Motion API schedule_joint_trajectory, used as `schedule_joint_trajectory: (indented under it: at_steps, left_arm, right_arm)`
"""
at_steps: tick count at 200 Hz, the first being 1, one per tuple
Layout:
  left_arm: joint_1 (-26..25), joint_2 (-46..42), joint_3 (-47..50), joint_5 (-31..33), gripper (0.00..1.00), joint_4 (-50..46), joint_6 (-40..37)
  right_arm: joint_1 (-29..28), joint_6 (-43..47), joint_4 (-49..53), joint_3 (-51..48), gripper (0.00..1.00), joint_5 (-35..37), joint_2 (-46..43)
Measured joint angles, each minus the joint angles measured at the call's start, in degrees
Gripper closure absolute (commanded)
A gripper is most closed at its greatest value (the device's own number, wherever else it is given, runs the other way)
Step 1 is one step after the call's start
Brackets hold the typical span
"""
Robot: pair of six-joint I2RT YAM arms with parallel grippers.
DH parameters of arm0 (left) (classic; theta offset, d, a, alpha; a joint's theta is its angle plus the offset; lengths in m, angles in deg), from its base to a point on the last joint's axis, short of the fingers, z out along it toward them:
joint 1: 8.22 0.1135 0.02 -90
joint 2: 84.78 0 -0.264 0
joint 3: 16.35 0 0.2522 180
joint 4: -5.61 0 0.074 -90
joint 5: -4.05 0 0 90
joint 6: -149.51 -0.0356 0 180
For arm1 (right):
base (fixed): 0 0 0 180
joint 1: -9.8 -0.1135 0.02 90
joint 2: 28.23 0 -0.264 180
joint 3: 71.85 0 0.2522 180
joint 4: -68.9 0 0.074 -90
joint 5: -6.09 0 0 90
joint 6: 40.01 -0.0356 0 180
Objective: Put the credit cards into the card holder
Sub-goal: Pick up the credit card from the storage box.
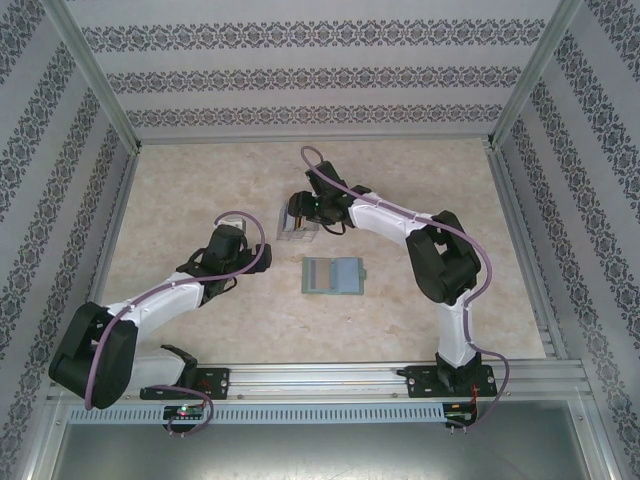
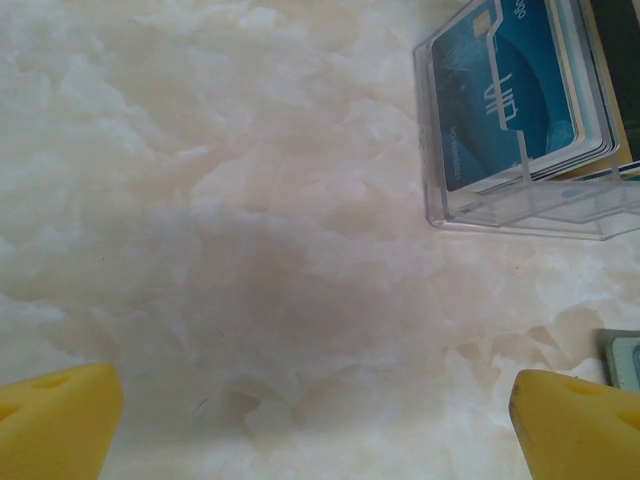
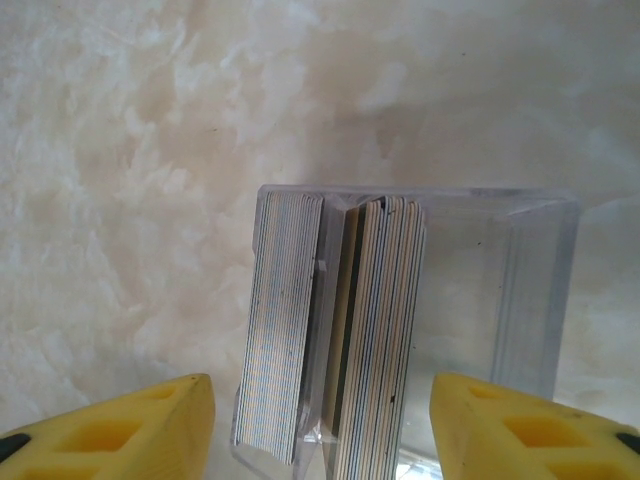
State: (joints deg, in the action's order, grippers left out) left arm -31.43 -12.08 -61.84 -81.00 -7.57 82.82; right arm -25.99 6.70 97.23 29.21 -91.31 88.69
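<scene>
I am at the pick-up step: my right gripper (image 3: 320,420) hangs over the clear rack (image 3: 530,290), jaws partly open astride the upright credit cards (image 3: 375,330) and gripping nothing. My left gripper (image 2: 315,420) hovers wide open and empty over the table (image 2: 250,200). Next, I judge, I must pinch a card free and carry it to the card holder (image 1: 330,274), which lies open between my arms.

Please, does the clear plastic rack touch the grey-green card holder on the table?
Apart. The top external view shows a strip of bare table between the clear rack and the card holder.
</scene>
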Motion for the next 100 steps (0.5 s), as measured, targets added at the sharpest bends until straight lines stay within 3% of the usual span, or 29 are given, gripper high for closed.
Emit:
schedule_joint_trajectory:
  at_steps: [100]
  left_arm:
    - [0.0, 0.7, 0.0, 0.0, 0.0, 0.0, 0.0]
  right_arm:
    - [-1.5, -1.5, 11.4, 8.5, 0.55, 1.4, 4.2]
